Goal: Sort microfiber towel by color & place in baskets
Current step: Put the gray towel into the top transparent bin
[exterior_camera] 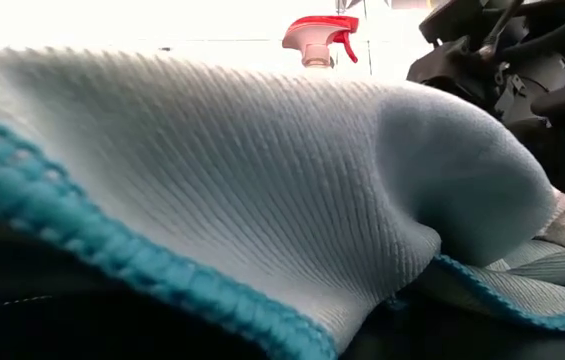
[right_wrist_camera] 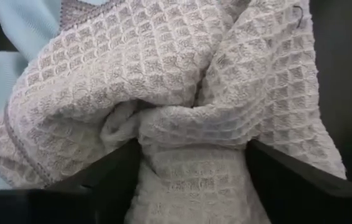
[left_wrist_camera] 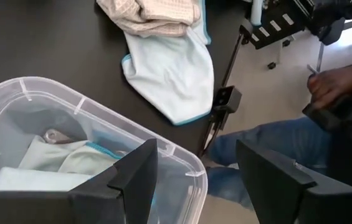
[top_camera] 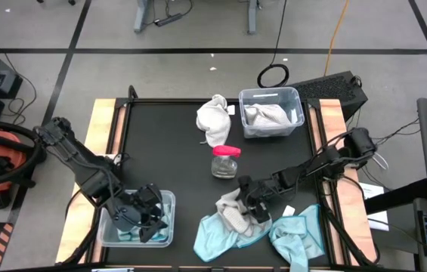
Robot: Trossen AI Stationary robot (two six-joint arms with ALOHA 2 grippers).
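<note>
A beige waffle towel point(top_camera: 233, 214) lies bunched on the dark table near the front edge, partly on a light-blue towel point(top_camera: 219, 236); another blue towel point(top_camera: 298, 236) lies to its right. My right gripper point(top_camera: 256, 209) is down on the beige towel point(right_wrist_camera: 182, 93), fingers wide apart. My left gripper point(top_camera: 143, 217) hangs open over the near-left basket point(top_camera: 169, 198), which holds light-blue towels point(left_wrist_camera: 57, 165). The far basket point(top_camera: 298, 97) holds a grey towel point(top_camera: 266, 115). A white towel point(top_camera: 215, 117) lies left of it. My right gripper straddles a bunched ridge of the beige towel point(right_wrist_camera: 188, 130), coming slanting down from the table's right. The cloth fills the gap and meets both fingers point(right_wrist_camera: 110, 180) on their inner faces. Several folds are gathered there. The towel lies on the table and on the blue towel.
A small clear spray bottle with a red spray head stands mid-table. The blue towel point(exterior_camera: 262, 180) fills the low view, with the spray bottle point(exterior_camera: 317, 40) behind. A seated person's hand point(left_wrist_camera: 331, 81) and leg show beyond the table's near edge.
</note>
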